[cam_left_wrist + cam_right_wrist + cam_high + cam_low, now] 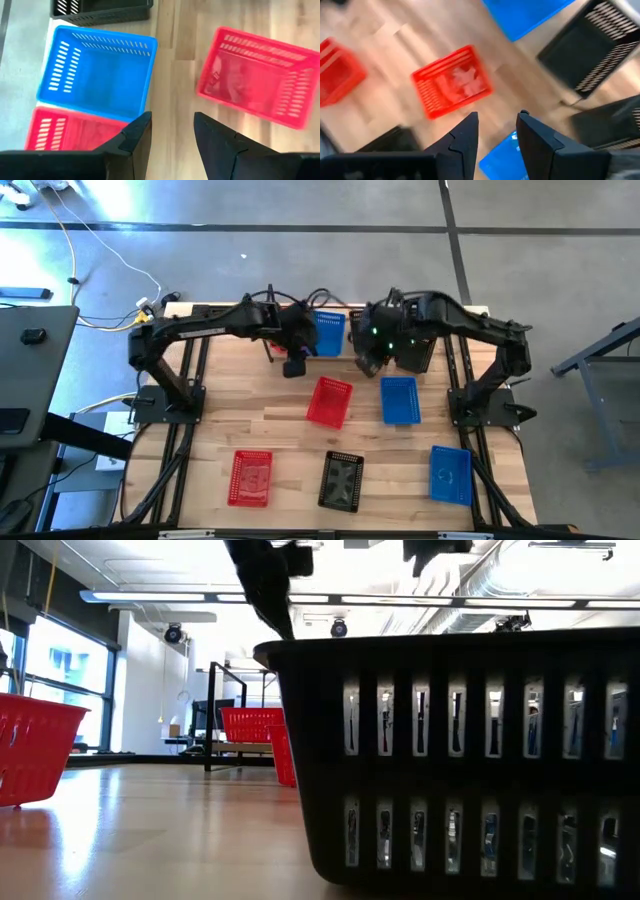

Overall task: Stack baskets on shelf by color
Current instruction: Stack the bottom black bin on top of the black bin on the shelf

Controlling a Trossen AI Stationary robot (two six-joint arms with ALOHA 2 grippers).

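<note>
Over the tabletop's (280, 430) far edge, my left gripper (172, 131) hangs empty, fingers narrowly parted. Just ahead lies the red basket (329, 400), long axis slightly tilted, nearer my left arm; right gripper (497, 131) likewise empty.

Slotted plastic on pale planked wood.

From my station I read the light wood-plank tabletop (290, 435) as smooth with a soft sheen, grain running in strips. The red slotted plastic basket (329, 401) and the blue slotted plastic basket (400, 400) look moulded and slightly glossy. The black slotted plastic basket (470, 750) near the low camera is darker and satin, with light showing through its slits. My left gripper (170, 127) has matt black fingers (137, 135) with hard, angular faces.
</note>
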